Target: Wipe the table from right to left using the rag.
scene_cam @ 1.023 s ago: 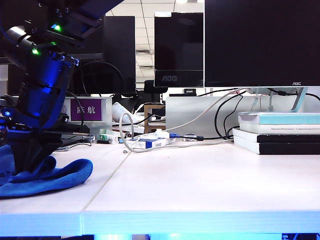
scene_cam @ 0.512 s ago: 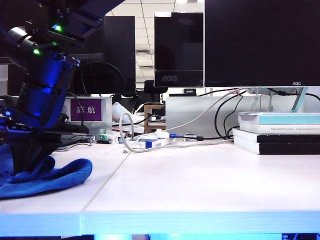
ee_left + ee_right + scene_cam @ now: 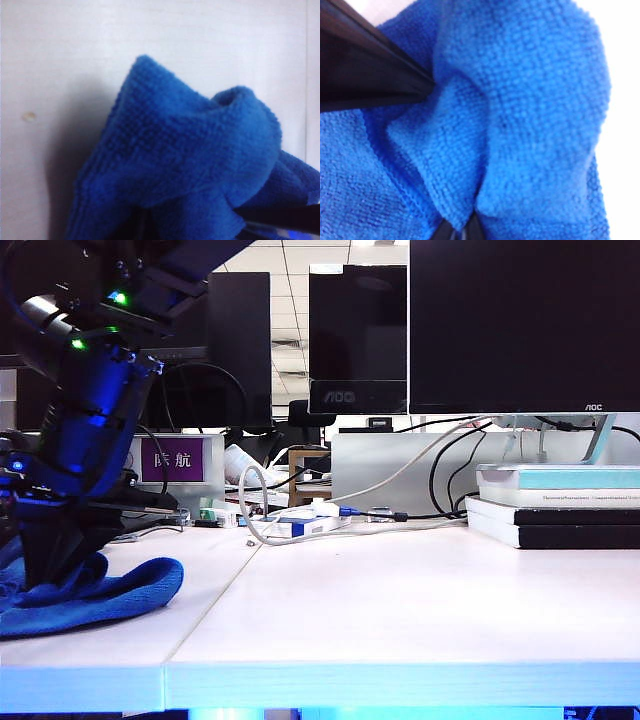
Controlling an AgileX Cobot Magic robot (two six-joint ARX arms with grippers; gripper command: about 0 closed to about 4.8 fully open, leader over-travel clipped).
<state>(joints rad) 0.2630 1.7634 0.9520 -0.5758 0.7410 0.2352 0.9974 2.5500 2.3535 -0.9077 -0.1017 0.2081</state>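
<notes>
Blue rag (image 3: 95, 592) has slid slightly left on the desk (image 3: 400, 620), nearing the left edge, so the wipe looks nearly done; right pincer (image 3: 460, 231) is clamped on its fold, left pincer (image 3: 280, 220) beside it, grip unclear.

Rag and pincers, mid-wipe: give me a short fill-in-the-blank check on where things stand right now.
1. The rag lies bunched at the ____ end of the table in the exterior view.
2. The right pincer is shut on a ____ of the rag.
3. The rag's colour is ____.
4. At the back right of the table, the books lie in a ____.

Missing words: left; fold; blue; stack
</notes>
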